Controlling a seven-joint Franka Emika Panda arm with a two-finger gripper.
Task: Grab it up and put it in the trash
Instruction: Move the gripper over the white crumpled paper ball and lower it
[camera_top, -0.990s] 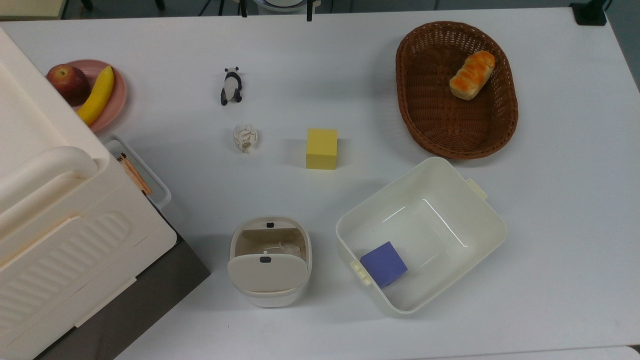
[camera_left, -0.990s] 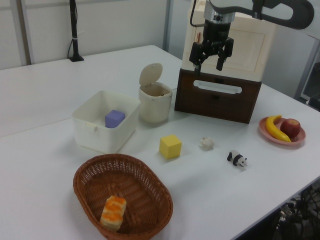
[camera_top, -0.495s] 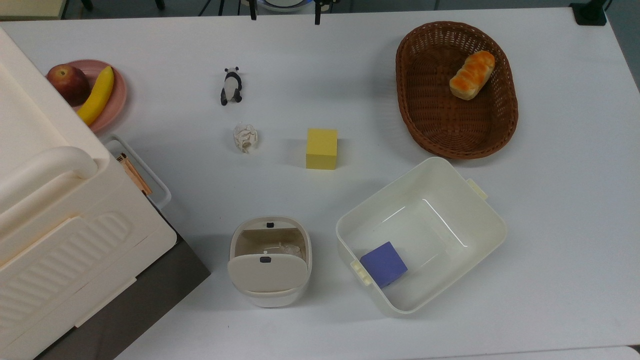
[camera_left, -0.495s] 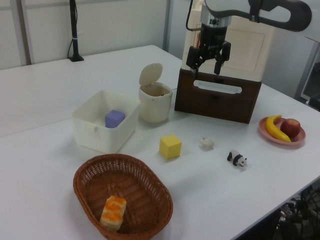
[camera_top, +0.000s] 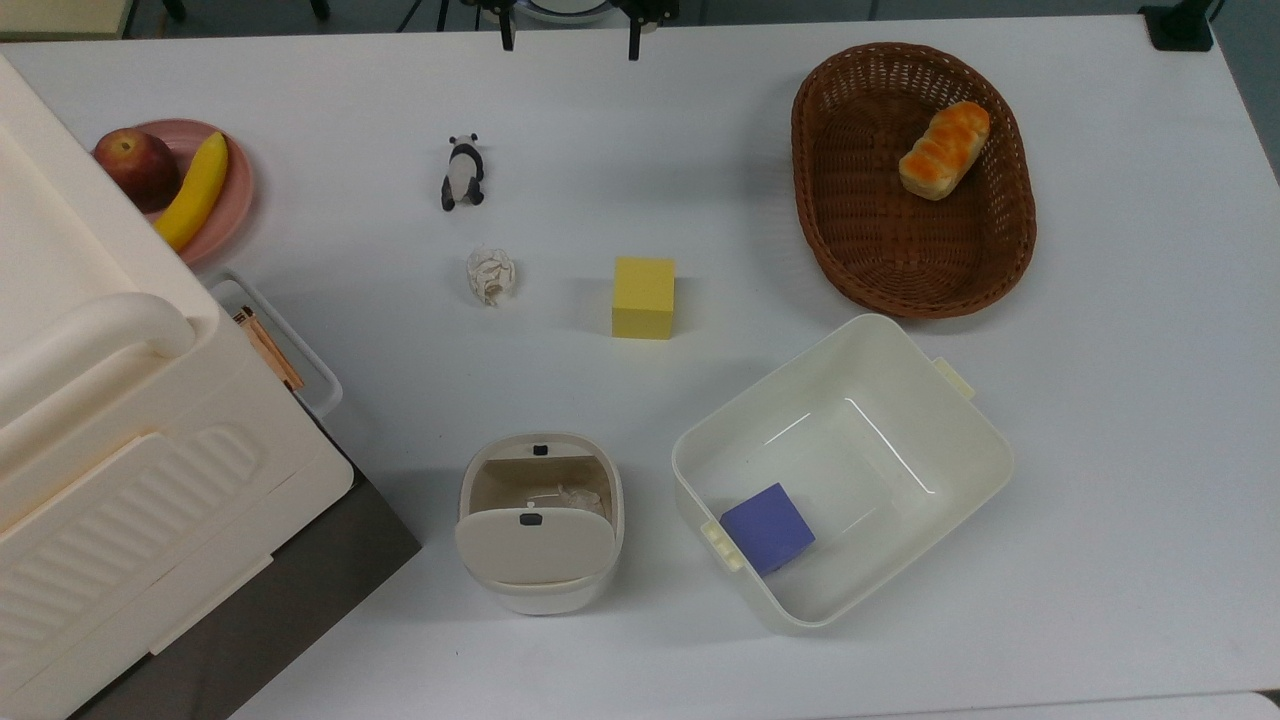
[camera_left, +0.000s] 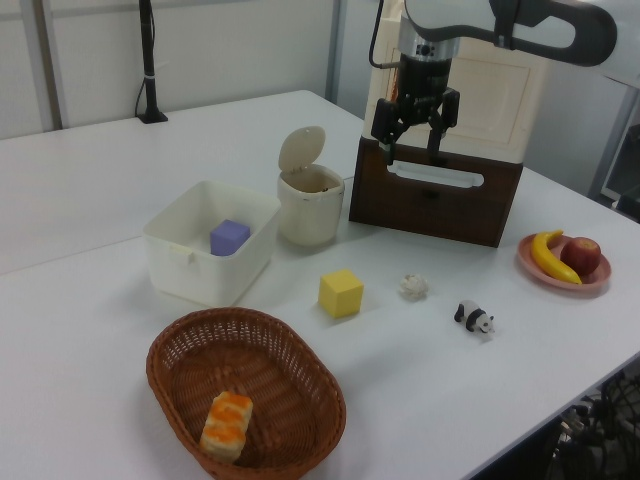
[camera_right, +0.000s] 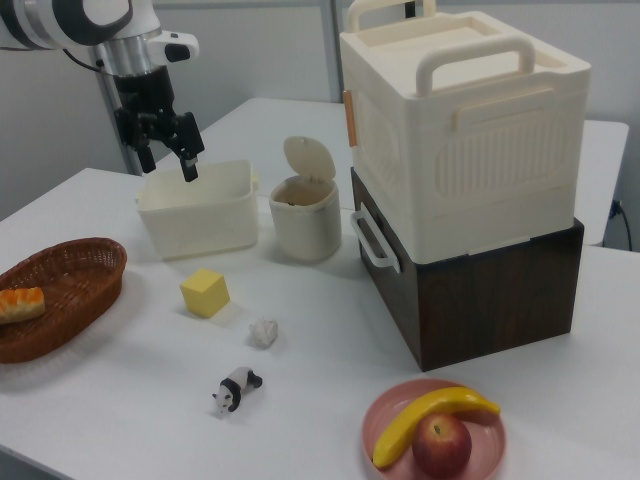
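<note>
You see the black two-finger pincer (camera_left: 413, 149) on the white arm held in the air with its fingers (camera_right: 187, 168) pointing down and spread apart, gripping nothing. In the top view the two fingertips (camera_top: 632, 48) enter at the upper edge. The small crumpled ball of off-white paper (camera_top: 491, 275) lies on the white table (camera_top: 1100, 400), well below the pincer and apart from it; in the left view the ball (camera_left: 413, 286) sits almost straight under the pincer, and in the right view it (camera_right: 263, 332) lies lower and toward the right view's right of the pincer (camera_right: 168, 156). The ball rests between the black-and-white panda figurine (camera_top: 462, 172) and the small cream-white rounded bin (camera_top: 540, 520), touching neither. The bin's hinged flip lid (camera_left: 300, 150) stands open, with tan interior showing; in the left view the bin is below the pincer, toward the left view's left. The yellow block (camera_top: 643, 297) stands beside the ball, on the top view's right of it. The white rectangular tub (camera_top: 985, 450) holding a purple cube (camera_top: 767, 527) sits next to the bin; in the right view the pincer hangs in front of the tub's upper edge (camera_right: 225, 180). The brown wicker basket (camera_top: 860, 240) holds an orange-topped bread roll (camera_top: 943, 149). A pink plate (camera_right: 380, 420) carries a banana (camera_right: 430, 420) and a red apple (camera_right: 441, 444). A cream-white carry case (camera_right: 460, 140) sits on a dark brown box (camera_right: 500, 290), behind the pincer in the left view.
</note>
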